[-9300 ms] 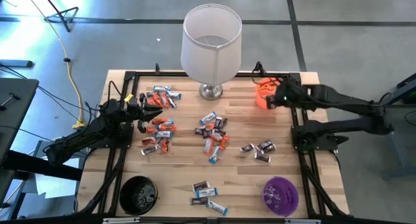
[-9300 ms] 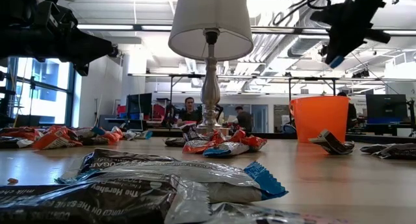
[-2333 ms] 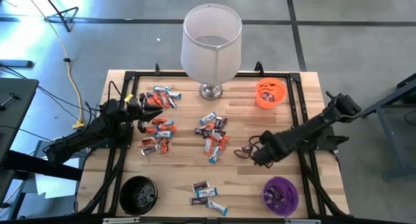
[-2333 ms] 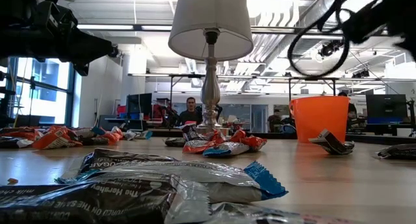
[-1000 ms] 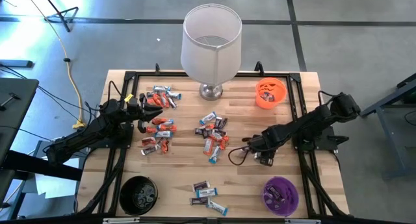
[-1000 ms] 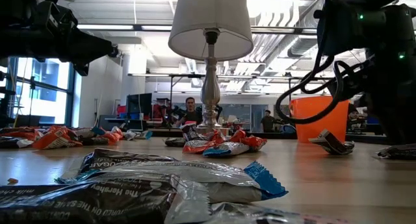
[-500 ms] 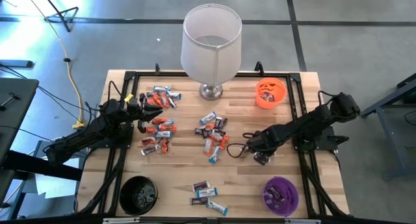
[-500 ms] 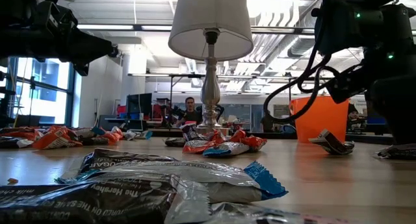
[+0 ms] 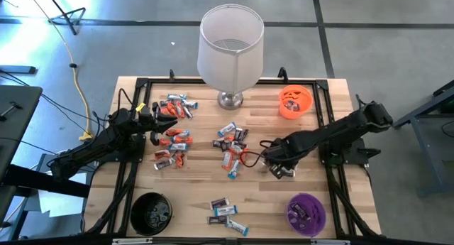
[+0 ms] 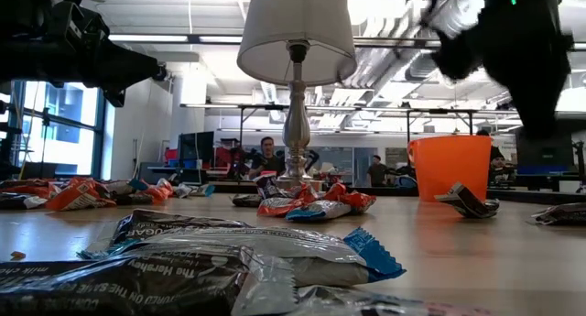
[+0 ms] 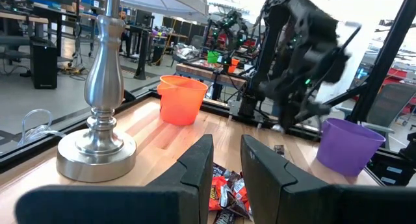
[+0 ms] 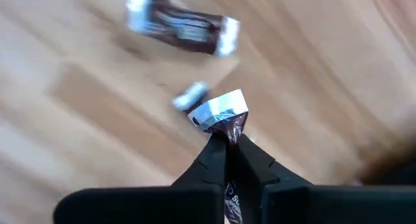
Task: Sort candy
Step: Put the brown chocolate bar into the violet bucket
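Wrapped candy lies in groups on the wooden table (image 9: 198,192): orange-red and blue-white bars (image 9: 172,142) by my left gripper (image 9: 160,121), a mixed heap (image 9: 233,147) in the middle, and a few bars (image 9: 225,213) near the front edge. My left gripper (image 11: 226,164) waits level at the table's left, open, with nothing between its fingers. Right of the middle heap, my right gripper (image 9: 275,160) points down, shut on a dark brown candy (image 12: 221,112). More brown candy (image 12: 182,19) lies on the table under it. My right gripper pinches the dark brown candy between its two fingers, on the wrapper just behind its silvery crimped end (image 12: 229,128). The fingers come from above, pointing down. That end sticks out past the fingertips, and the candy is lifted clear of the table.
A lamp (image 9: 230,50) with a white shade stands at the far edge. An orange bowl (image 9: 296,101) sits at the far right, a purple bowl (image 9: 306,213) at the near right, and a black bowl (image 9: 151,213) at the near left. Bare wood lies between the groups.
My right gripper has shut on a dark brown candy, risen from the table with it and rolled its wrist, and is now lower and closer to the near edge than when it was at the orange bowl. The candy is now lifted clear.
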